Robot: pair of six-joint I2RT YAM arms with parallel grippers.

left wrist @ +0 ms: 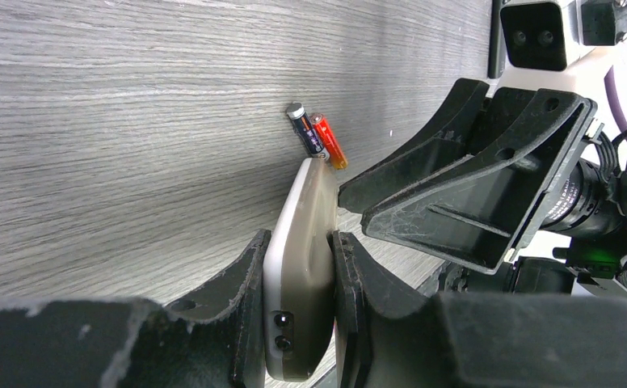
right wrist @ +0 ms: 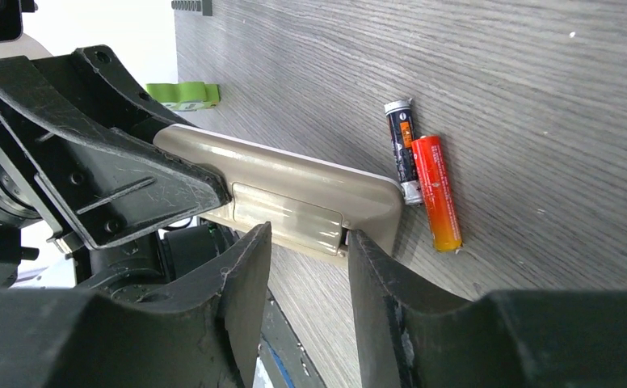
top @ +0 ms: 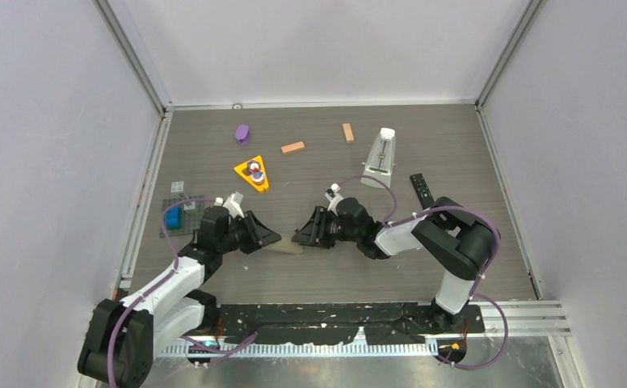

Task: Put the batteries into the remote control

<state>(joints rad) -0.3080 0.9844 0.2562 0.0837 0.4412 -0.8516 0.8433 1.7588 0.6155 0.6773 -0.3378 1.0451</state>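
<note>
On the grey table our left gripper clamps the remote; our right gripper stands half open over it, empty, batteries beside.

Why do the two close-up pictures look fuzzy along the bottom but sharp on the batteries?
Left wrist view: the fingers sit nearest the lens and blur; the batteries are crisp. Right wrist view: same, plus a soft sheen on the beige remote. Top view: even light, faint shadows.

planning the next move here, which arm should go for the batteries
Right. The left gripper is clamped on the remote, so it is busy. The right gripper is open and empty at the remote's end, and the two batteries lie on the table just beside it.
</note>
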